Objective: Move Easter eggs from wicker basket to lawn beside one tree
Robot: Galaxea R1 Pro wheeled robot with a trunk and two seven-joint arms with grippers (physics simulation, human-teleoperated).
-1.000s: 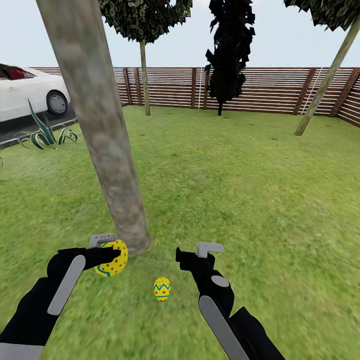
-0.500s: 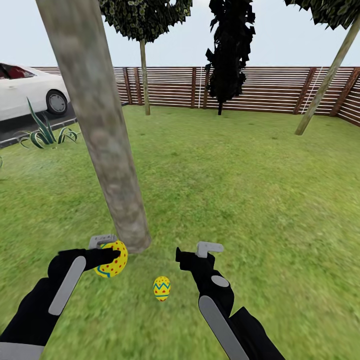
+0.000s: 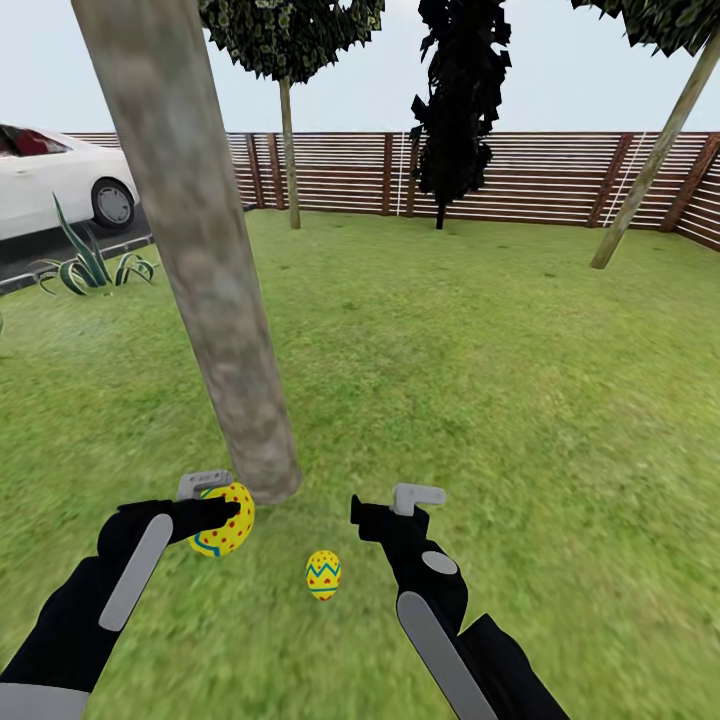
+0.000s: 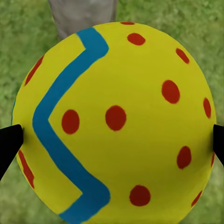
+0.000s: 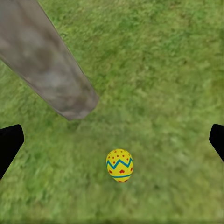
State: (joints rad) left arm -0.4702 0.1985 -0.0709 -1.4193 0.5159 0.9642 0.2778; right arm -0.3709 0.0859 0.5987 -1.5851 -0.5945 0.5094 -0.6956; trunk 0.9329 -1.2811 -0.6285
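Left hand (image 3: pixel 222 508) grips an egg (image 3: pixel 226 518) just beside the trunk (image 3: pixel 205 270). Right hand (image 3: pixel 385 505) open, empty; second egg (image 3: pixel 323 575) on grass (image 3: pixel 520 400) between hands.

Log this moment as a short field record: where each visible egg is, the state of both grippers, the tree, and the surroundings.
egg in hand: Easter egg clamped in the left gripper, above the grass near the trunk base
egg on ground: second egg lying on the lawn, close to the tree
right gripper: right gripper open, holding nothing, above the lawn beside the lying egg
backdrop: wooden fence, white car at the far left
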